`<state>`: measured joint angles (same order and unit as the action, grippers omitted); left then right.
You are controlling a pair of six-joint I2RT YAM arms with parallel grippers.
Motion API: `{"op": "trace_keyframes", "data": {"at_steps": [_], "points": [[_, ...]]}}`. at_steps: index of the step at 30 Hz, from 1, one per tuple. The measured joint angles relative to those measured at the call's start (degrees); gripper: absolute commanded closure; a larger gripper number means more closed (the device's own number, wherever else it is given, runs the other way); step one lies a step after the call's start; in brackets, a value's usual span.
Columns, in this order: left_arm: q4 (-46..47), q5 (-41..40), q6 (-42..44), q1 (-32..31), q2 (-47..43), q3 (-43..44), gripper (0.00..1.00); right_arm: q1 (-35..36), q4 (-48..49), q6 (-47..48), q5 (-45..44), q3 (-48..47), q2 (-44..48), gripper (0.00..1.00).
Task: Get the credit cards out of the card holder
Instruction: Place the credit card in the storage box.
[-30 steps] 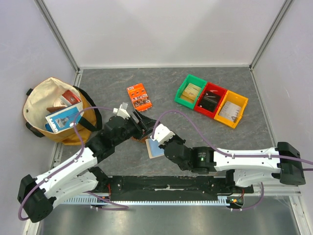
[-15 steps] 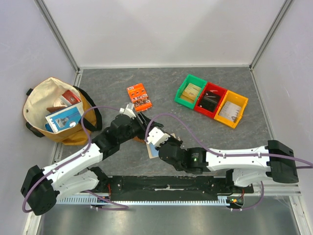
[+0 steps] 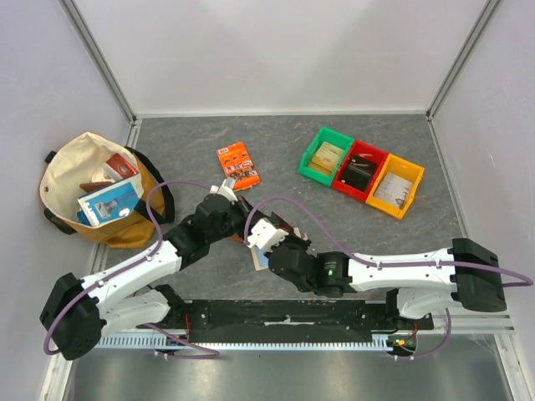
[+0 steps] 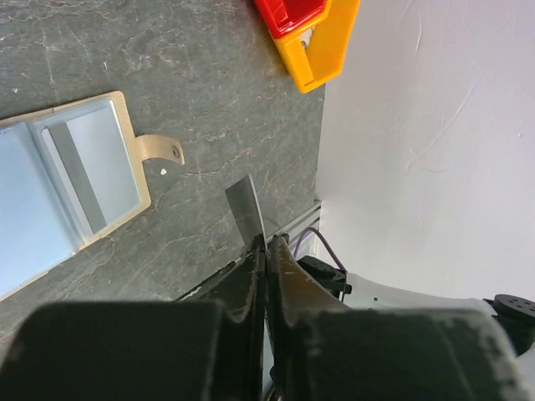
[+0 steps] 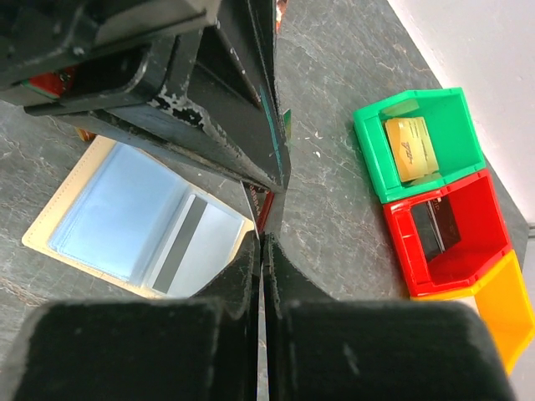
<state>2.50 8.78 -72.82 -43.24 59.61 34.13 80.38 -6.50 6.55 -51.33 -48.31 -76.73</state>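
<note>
The card holder (image 4: 100, 159) is laid open and flat on the counter (image 4: 184, 58), with its pale blue lining turned upward and its snap tab (image 4: 163, 149) stretched out on the grey surface. A dark strip (image 4: 75, 175) is seen inside one of its pockets. A thin dark credit card (image 4: 245, 209) is gripped by the left jaws, which are clenched on one end of it. The card is held well above the card holder and apart from it. The card does not touch the counter. The right jaws are pressed together on the card, close to the left jaws. Well beyond the card holder, a green bin (image 5: 418, 142), a red bin (image 5: 443, 225) and a yellow bin (image 5: 501, 317) are set in a touching row.
</note>
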Motion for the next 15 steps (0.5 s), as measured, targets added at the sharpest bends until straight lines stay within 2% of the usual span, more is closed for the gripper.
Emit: {"op": "trace_keyframes", "data": {"at_steps": [3,9,11,15], "points": [[-0.2,-0.1,0.7,0.1,-0.1,0.0,0.98,-0.2,-0.2,-0.3,0.4,0.0,-0.1,0.79],[-0.3,-1.2,4.5,2.4,-2.2,-0.8,0.98,-4.1,-1.7,-5.7,8.6,-0.9,1.0,0.25],[0.7,-1.8,5.2,3.9,-4.0,-2.3,0.98,-7.0,-2.2,-8.1,13.3,-0.9,2.7,0.16],[3.2,-3.0,6.1,5.8,-7.4,-6.3,0.98,-15.7,-1.1,-14.2,24.7,0.8,9.2,0.09]]}}
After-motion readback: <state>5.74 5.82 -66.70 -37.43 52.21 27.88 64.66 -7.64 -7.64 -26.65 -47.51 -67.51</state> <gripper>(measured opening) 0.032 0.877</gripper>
